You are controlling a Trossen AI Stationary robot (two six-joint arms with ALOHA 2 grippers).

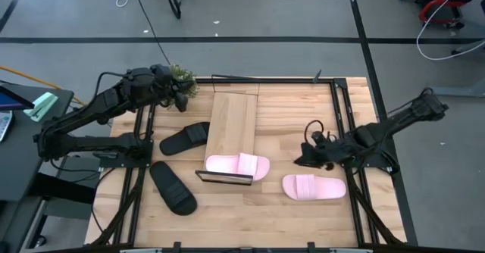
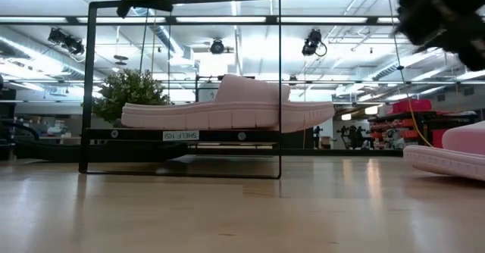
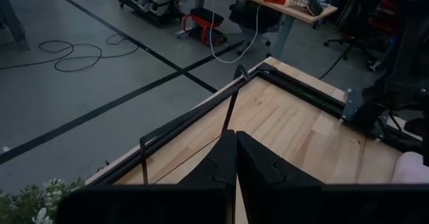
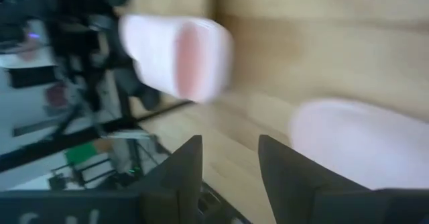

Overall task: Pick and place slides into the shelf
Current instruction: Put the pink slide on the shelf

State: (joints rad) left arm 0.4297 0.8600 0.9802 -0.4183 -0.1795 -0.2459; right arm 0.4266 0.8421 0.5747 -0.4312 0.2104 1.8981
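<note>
Four slides in view: two pale pink, two matte black, spread across the middle of the high view.

Shelf [image 1: 231,124]: long light-wood plank with black wire frame ends, running top to bottom at centre frame in the high view.

Pink slide on shelf [image 1: 237,167]: lying crosswise over the plank's lower end, just above the wire frame end; in the low view [image 2: 227,107] seen side-on, resting level on the rack.

Second pink slide [image 1: 314,187]: flat on the table [image 1: 303,219] at lower right of centre, apart from the shelf, just below the right gripper.

Upper black slide [image 1: 184,138]: on the table, touching or just beside the shelf's left edge.

Lower black slide [image 1: 173,186]: on the table at lower left, apart from the shelf, angled.

Right gripper [image 1: 308,157]: right of centre in the high view, to the right of the shelf and just above the second pink slide, holding nothing; fingers [image 4: 184,167] spread apart in the right wrist view, over bare wood, with both pink slides beyond them, though that view is blurred.

Left gripper [image 1: 180,101]: upper left of the high view, near the table's far-left corner and well apart from the slides; fingers [image 3: 218,167] pressed together in the left wrist view, nothing between them.

Small green plant [image 1: 182,77]: at the table's upper-left corner, just beside the left gripper.
</note>
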